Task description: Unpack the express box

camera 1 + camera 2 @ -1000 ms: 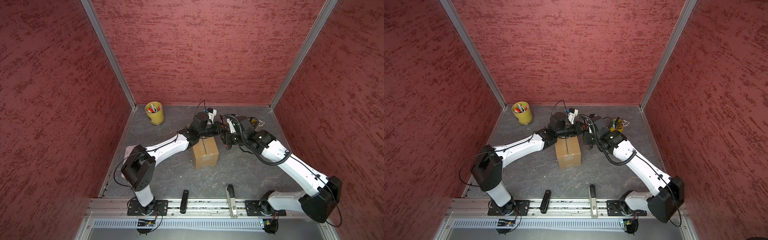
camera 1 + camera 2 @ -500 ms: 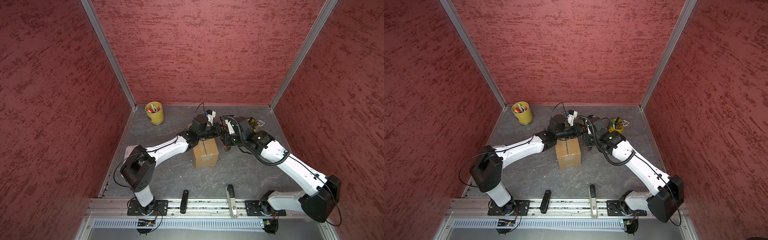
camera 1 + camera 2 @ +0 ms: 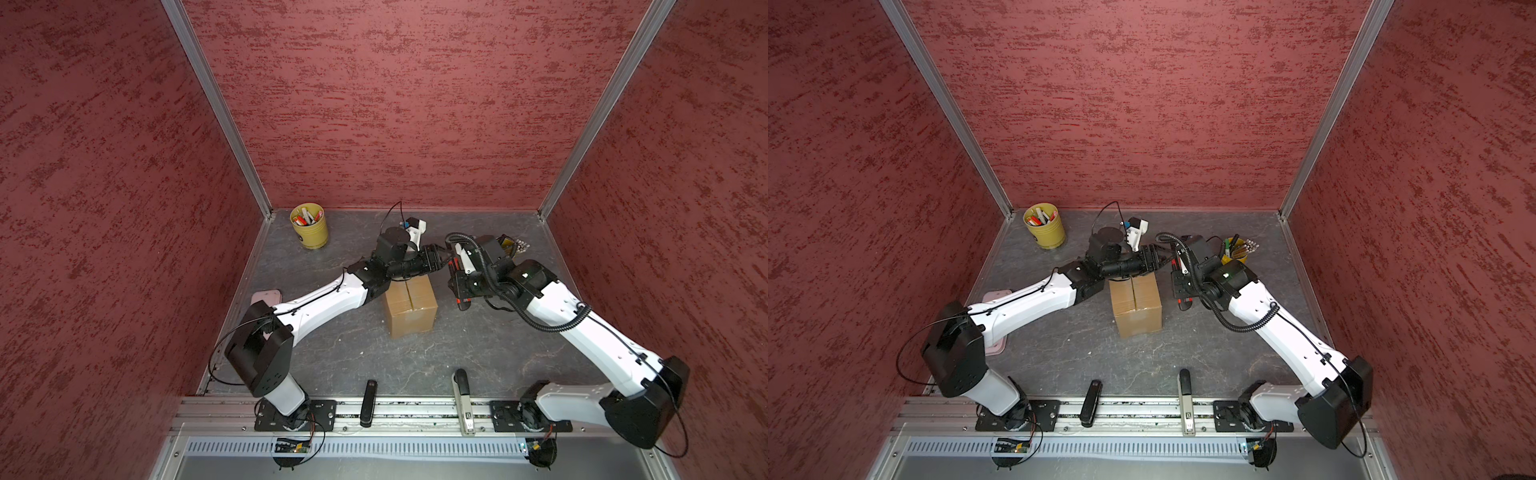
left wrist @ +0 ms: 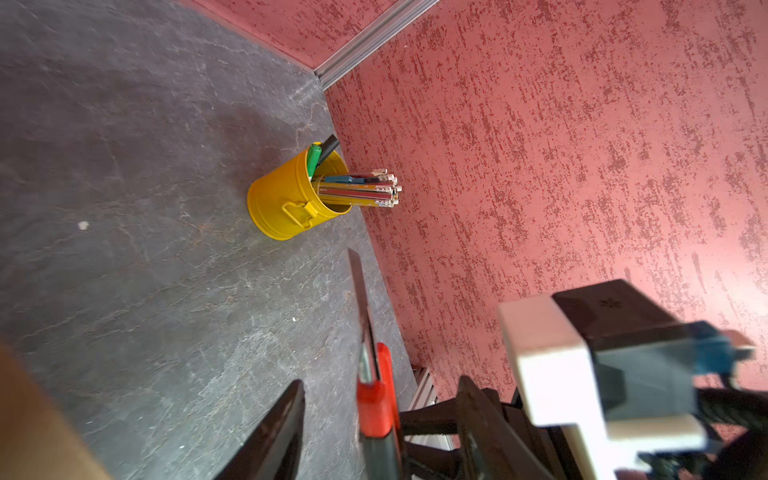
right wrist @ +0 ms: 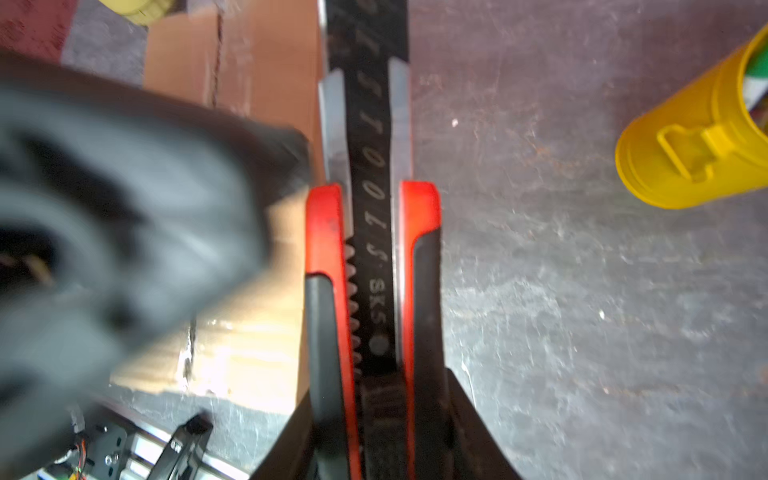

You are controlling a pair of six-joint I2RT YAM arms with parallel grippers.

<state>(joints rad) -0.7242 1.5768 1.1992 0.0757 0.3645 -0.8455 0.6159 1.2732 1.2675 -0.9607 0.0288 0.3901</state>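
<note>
Mid-table, the express box [image 3: 410, 307] sits on the grey table [image 3: 340, 353]. Its flaps lie flat and shut, and the centre seam runs front to back in both top views [image 3: 1136, 305].

My right gripper [image 5: 382, 440] is clamped on the utility knife [image 5: 417, 208], pressing both sides of its red-and-black handle. The black blade [image 5: 370, 124] is slid well out. In the right wrist view the blade runs just beside the box's right edge, but I can't tell whether it touches the cardboard. In a top view the right gripper [image 3: 460, 282] hangs just off the box's far right corner.

My left gripper [image 3: 436, 259] reaches across above the far end of the box, right up to the knife. In the left wrist view its jaws stand apart with the knife [image 4: 374, 399] between them. Bare table shows between one of my fingers [image 4: 282, 432] and the red handle. The other side is crowded with the right gripper's parts, so I can't call contact there. I see no grip with the left.

The pencil cup [image 4: 291, 199], a yellow one, stands near the far right corner beyond the knife. The pen cup [image 3: 309, 226], also yellow, sits in the far left corner, well apart from the box.
</note>
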